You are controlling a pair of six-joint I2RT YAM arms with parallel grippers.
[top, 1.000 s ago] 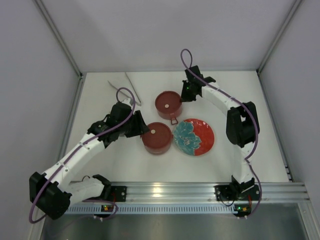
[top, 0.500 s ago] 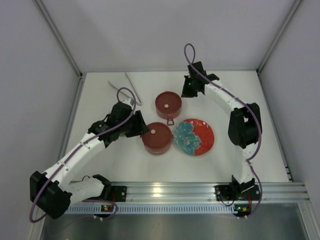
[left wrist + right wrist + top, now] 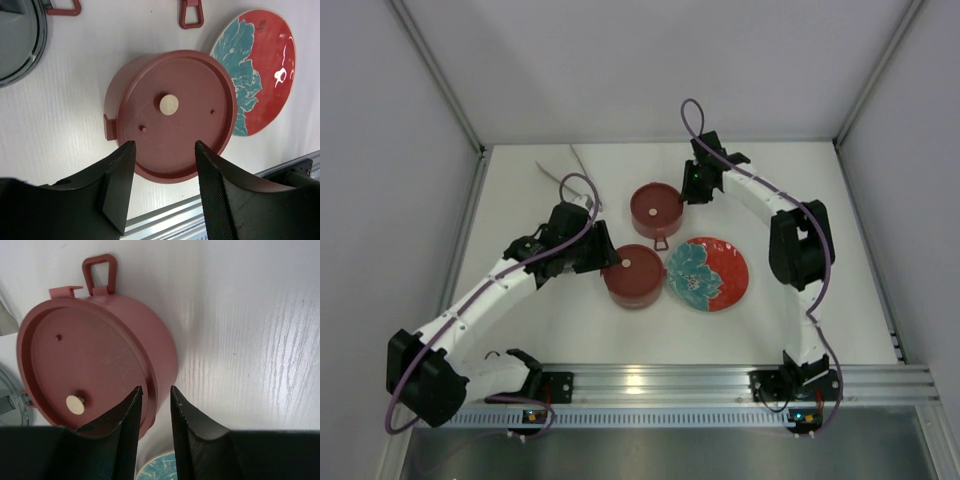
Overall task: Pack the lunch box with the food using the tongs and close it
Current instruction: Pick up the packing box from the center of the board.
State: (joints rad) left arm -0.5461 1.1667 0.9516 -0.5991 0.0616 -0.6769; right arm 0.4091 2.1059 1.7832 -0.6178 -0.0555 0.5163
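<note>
White table, no loose food in view. Both lunch box pots are lidded: far pot, and near pot just beside the red plate. Left jaws stand apart, near pot dead ahead between them. Right jaws are narrowly apart over the far pot's right rim, gripping nothing. Tongs lie far-left, pointing away, nearer the left arm.

Pretty crowded mid-desk: far pot, near pot and plate sit bunched close, tongs far-left, far-right corner's wide open.
</note>
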